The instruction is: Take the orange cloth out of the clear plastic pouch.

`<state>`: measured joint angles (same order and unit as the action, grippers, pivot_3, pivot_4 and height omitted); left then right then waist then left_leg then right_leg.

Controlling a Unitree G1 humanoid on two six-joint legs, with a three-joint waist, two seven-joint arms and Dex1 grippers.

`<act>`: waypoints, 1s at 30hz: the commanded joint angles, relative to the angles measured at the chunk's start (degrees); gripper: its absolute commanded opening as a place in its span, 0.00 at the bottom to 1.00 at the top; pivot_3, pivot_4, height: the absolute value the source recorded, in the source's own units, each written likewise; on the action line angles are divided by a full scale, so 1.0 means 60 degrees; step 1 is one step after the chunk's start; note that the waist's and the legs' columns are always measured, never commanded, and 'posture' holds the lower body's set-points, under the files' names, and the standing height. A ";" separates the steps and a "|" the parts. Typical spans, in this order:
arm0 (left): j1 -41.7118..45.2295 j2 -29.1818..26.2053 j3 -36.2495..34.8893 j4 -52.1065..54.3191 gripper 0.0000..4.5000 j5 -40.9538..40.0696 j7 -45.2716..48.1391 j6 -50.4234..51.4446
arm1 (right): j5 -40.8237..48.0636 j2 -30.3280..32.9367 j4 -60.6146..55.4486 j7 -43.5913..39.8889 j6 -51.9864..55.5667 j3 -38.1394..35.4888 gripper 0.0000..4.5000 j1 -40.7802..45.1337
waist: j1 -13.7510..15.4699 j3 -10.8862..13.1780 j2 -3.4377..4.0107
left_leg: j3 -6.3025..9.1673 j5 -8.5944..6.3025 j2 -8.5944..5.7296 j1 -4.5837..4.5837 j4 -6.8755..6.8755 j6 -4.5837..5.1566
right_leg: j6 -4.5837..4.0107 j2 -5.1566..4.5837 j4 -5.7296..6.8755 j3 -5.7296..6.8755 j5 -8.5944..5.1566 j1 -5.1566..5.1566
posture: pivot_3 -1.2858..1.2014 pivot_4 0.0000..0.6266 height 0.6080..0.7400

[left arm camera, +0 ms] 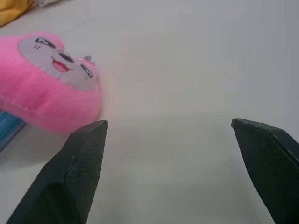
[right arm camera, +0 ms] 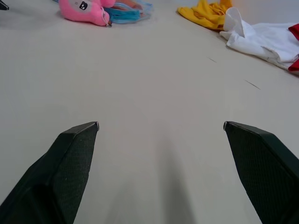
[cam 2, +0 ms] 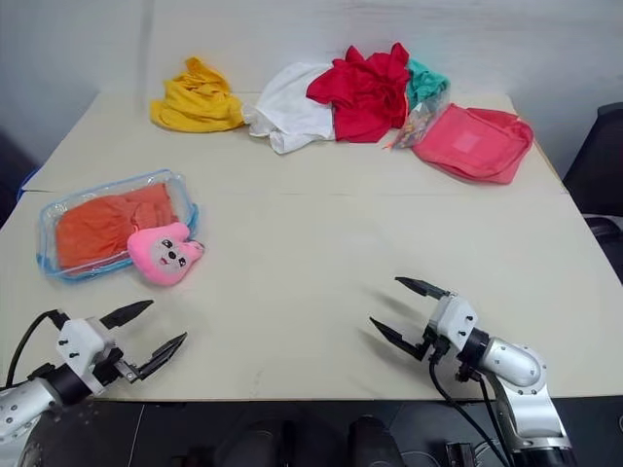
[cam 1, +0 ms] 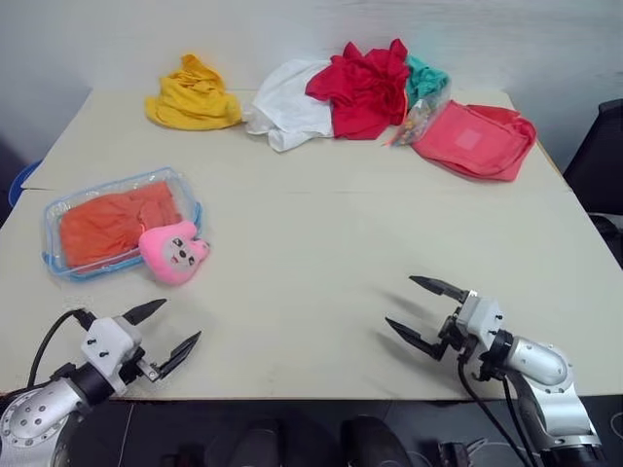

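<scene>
The clear plastic pouch (cam 1: 58, 209) with light blue trim lies flat at the table's left side. Inside it sits the wrinkled orange cloth (cam 1: 112, 224). A pink plush charm (cam 1: 173, 252) rests against the pouch's near right corner. My left gripper (cam 1: 164, 335) hovers open near the table's front left edge, just in front of the charm (left arm camera: 44, 86), with nothing between its fingers. Near the front right edge my right gripper (cam 1: 423, 309) is open too and empty, far from the pouch (right arm camera: 128, 11).
Along the far edge lie a yellow cloth heap (cam 1: 194, 97), a white cloth (cam 1: 287, 107), a bright red garment (cam 1: 365, 88) with a teal piece (cam 1: 426, 78) behind it, and a coral-pink fabric bag (cam 1: 475, 139). Bare tabletop (cam 1: 321, 243) spans the middle.
</scene>
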<state>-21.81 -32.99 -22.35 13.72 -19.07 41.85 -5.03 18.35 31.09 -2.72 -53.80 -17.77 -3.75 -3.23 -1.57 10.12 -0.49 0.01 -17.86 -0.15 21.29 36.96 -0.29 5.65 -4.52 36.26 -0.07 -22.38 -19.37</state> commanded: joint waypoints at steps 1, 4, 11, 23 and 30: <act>-0.0082 -0.0028 -0.0082 0.0409 0.99 -0.0025 -0.0058 0.0010 | 0.0271 0.0224 -0.0442 -0.0159 0.0050 -0.0172 1.00 -0.0178 | -0.0004 0.0000 0.0000 | 0.0000 0.0000 0.0000 0.0000 0.0000 0.0000 | 0.0000 0.0000 0.0000 -0.0001 0.0000 0.0000 | 0.52 0.24 1.00; 0.0000 -0.0017 -0.0053 0.0530 0.99 -0.0307 0.0120 0.0100 | 0.0276 0.0335 -0.0498 -0.0325 0.0059 -0.0149 1.00 -0.0354 | 0.0000 0.0000 0.0000 | -0.0001 0.0000 0.0000 0.0000 0.0000 0.0000 | 0.0000 0.0000 0.0000 -0.0001 0.0000 0.0000 | 0.52 0.24 1.00; -0.0113 -0.0479 -0.0171 0.0916 0.99 -0.1608 0.1206 0.1123 | 0.0332 0.0488 -0.0534 -0.0664 0.0094 -0.0075 1.00 -0.0689 | 0.0000 0.0000 0.0000 | 0.0000 0.0000 0.0000 -0.0002 0.0007 0.0000 | 0.0000 -0.0001 0.0003 -0.0002 0.0000 0.0006 | 0.52 0.24 1.00; -0.0480 -0.0082 -0.1476 -0.0214 0.99 -0.1372 0.0957 0.0102 | 0.0812 0.0310 -0.1161 -0.1129 0.0790 0.0399 1.00 -0.0323 | -0.0014 0.0002 -0.0004 | 0.0001 -0.0001 0.0000 -0.0004 0.0007 0.0001 | 0.0000 0.0001 0.0001 -0.0002 0.0000 0.0007 | 0.52 0.24 1.00; -0.0084 0.0077 -0.3229 -0.2916 0.99 -0.0675 -0.0860 -0.0699 | 0.1718 -0.1030 -0.2061 -0.0549 0.0788 0.0639 1.00 0.0771 | 0.0002 0.0006 -0.0023 | 0.0004 -0.0006 0.0010 -0.0005 0.0004 0.0010 | 0.0000 0.0012 0.0017 0.0003 0.0000 -0.0004 | 0.52 0.24 1.00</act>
<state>-22.73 -31.83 -39.65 -1.89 -24.91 38.81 -6.95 26.69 25.95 -12.40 -59.02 -13.44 -0.06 0.67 -1.56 10.16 -0.63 0.04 -17.90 -0.11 21.27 36.99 -0.22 5.65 -4.48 36.36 -0.04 -22.38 -19.38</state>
